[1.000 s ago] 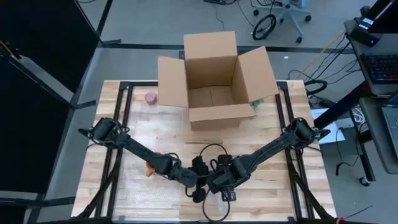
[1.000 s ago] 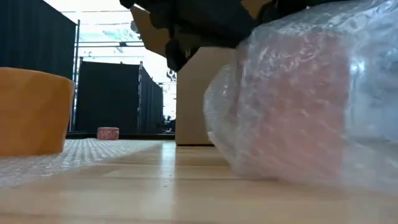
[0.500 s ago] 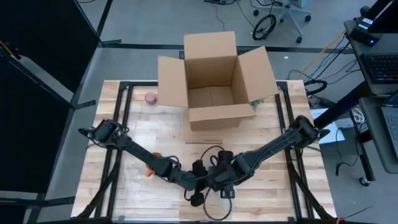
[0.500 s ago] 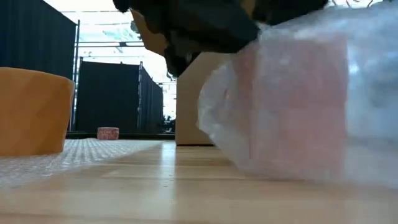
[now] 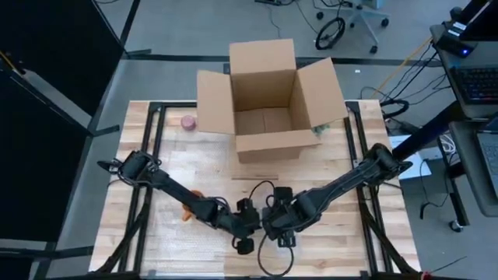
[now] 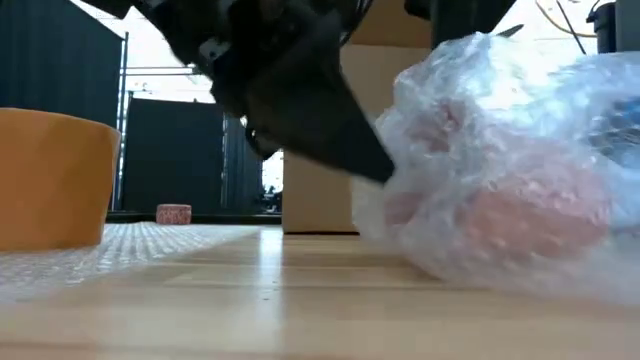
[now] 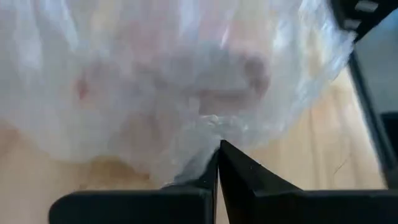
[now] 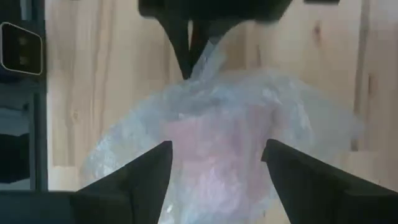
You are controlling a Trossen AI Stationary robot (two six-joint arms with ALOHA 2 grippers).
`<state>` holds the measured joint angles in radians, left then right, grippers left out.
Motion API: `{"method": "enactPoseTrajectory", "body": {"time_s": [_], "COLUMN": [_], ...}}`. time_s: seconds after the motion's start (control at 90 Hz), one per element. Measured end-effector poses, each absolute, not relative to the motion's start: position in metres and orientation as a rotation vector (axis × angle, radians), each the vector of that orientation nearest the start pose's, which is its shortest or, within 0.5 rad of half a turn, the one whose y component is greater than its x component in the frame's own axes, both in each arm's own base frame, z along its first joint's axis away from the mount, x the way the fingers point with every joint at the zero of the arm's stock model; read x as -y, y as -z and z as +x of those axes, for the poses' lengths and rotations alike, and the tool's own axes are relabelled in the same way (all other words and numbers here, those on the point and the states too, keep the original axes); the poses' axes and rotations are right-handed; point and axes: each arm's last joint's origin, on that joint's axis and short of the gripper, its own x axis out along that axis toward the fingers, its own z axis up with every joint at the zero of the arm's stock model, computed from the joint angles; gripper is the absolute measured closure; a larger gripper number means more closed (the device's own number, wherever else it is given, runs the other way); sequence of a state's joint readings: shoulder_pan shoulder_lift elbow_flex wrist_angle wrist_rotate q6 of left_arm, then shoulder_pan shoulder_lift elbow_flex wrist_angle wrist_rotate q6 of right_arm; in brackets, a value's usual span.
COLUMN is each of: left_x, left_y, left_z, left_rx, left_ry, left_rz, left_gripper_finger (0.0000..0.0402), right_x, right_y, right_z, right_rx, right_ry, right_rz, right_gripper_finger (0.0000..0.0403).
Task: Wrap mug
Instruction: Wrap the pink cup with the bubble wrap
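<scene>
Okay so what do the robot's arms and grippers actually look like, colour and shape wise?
Both arms are dark, nearly black, slim jointed links reaching in from the table's two sides. A thin black cable loops on the table between their wrists. The left gripper has two flat, black, wedge-shaped fingers tapering to points. The right gripper has the same black, tapering fingers. No markings show.

glossy clear bubble wrap (image 6: 500,170), shiny wooden table (image 6: 250,310)
</scene>
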<state>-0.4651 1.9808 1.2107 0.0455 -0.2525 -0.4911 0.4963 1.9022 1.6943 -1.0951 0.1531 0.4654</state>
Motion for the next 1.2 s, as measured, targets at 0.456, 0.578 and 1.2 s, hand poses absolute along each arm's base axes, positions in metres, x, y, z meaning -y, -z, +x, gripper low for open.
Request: {"method": "enactPoseTrajectory", "body": {"time_s": [0.456, 0.578, 1.2], "left_x": [0.169, 0.162, 0.158], "left_y": [-0.159, -0.159, -0.13], "left_z": [0.383, 0.386, 0.405], "left_rx": [-0.656, -0.656, -0.651], "left_ry": [0.015, 0.006, 0.033], "left_rz": [-0.236, -0.227, -0.198], "left_gripper_finger": [0.0402, 0.0402, 0.0401], "right_x": [-0.193, -0.192, -0.193], "right_y": [-0.232, -0.202, -0.146], "right_z": [0.308, 0.296, 0.288], "right_rx": [-1.303, -1.245, -0.881], "right_ry": [0.065, 0.111, 0.134], "right_rz": [-0.188, -0.168, -0.029], "right_gripper_finger": [0.0161, 0.0161, 0.016]}}
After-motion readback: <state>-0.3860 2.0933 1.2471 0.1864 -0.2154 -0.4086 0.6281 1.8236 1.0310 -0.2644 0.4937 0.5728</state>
